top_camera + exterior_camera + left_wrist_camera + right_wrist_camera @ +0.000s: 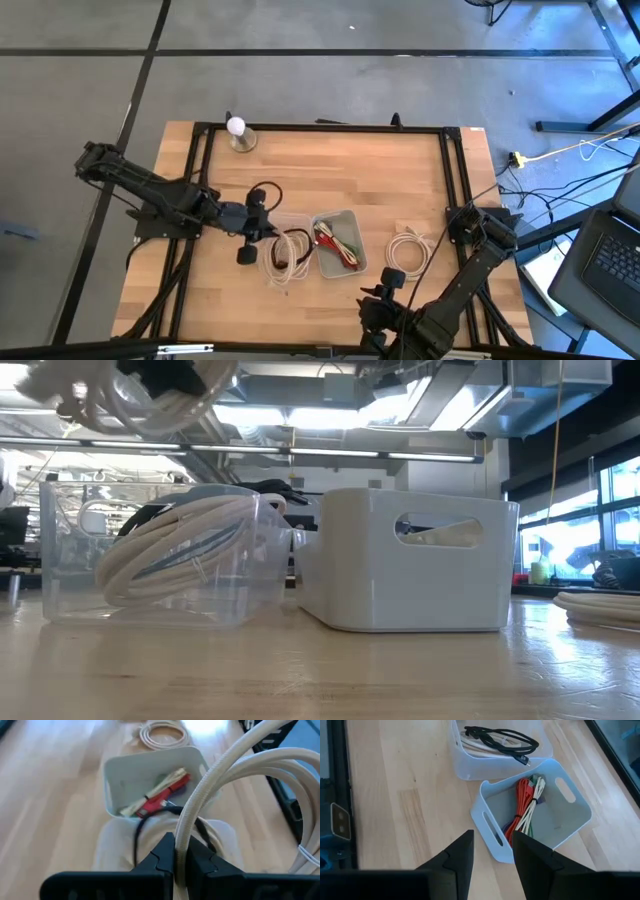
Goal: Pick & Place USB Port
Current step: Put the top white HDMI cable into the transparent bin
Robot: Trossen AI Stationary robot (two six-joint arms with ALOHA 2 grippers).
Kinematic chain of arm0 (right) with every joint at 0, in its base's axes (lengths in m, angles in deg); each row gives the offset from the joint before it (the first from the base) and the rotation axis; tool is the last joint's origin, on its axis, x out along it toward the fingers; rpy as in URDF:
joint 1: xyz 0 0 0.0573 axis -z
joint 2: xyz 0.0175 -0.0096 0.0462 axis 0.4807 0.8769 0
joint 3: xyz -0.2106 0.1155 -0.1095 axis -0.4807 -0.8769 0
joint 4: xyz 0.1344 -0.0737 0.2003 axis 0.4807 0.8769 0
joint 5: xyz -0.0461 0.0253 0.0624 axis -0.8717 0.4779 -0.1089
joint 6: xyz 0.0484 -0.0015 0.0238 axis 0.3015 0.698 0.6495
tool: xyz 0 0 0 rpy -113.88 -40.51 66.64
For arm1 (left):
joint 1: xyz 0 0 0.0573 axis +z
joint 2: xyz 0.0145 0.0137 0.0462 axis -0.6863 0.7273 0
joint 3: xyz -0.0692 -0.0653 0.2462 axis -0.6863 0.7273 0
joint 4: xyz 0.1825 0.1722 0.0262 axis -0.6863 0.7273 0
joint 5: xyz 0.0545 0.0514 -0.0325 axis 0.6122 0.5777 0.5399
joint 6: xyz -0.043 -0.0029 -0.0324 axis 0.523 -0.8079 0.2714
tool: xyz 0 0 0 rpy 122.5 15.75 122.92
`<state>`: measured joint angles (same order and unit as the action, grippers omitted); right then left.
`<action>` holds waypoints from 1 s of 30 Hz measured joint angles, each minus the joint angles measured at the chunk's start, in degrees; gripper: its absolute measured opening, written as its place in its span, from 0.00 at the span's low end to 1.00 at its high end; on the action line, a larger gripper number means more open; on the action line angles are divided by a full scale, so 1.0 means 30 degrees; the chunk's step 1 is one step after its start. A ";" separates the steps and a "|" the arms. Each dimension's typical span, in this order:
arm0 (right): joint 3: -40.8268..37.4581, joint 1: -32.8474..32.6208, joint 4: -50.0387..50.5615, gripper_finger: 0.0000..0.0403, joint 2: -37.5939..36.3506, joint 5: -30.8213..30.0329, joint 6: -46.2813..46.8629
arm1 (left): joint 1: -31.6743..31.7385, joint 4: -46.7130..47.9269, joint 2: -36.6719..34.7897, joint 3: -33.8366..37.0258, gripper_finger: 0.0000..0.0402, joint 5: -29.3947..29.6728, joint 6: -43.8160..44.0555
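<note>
Left gripper [175,865] hangs above the clear bin [285,258], fingers clenched on a white cable [200,805]. Right gripper [492,855] waits near the bench [330,170] front edge, fingers released, holding nothing. White bin [338,243] just beside holds coloured cables [525,805].

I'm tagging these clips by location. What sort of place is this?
Probably an industrial lab or workshop: exposed ducts and strip lights overhead, a bare concrete floor around the wooden table, and a laptop with trailing cables beside the rig.
</note>
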<state>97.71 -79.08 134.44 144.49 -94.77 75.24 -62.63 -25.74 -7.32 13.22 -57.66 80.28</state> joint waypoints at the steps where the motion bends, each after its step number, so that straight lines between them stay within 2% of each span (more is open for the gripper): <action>1: 0.0000 0.0062 -0.0038 0.34 0.0000 -0.0013 -0.0020 | 0.0348 -0.0068 0.0000 0.0000 0.03 -0.0227 -0.0504; 10: 0.0000 0.0152 -0.0037 0.34 0.0000 -0.0008 -0.0028 | 0.3859 -0.0017 0.0017 0.0000 0.03 -0.1995 -0.2683; 15: 0.0000 0.0084 -0.0092 0.34 0.0000 0.0002 -0.0013 | 0.5569 -0.0686 0.0087 0.0897 0.03 -0.3846 -0.2756; 19: 0.0000 -0.0041 -0.0118 0.34 0.0000 0.0038 -0.0013 | 0.5847 -0.2351 0.0087 0.2276 0.03 -0.4804 -0.2515; 30: 0.0000 -0.0052 -0.0176 0.34 0.0000 0.0038 -0.0006 | 0.5842 -0.7024 0.0102 0.5650 0.03 -0.5427 -0.2811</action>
<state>97.71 -79.23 133.92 144.49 -94.65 75.22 -45.10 -46.81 -7.01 30.17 -73.94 71.85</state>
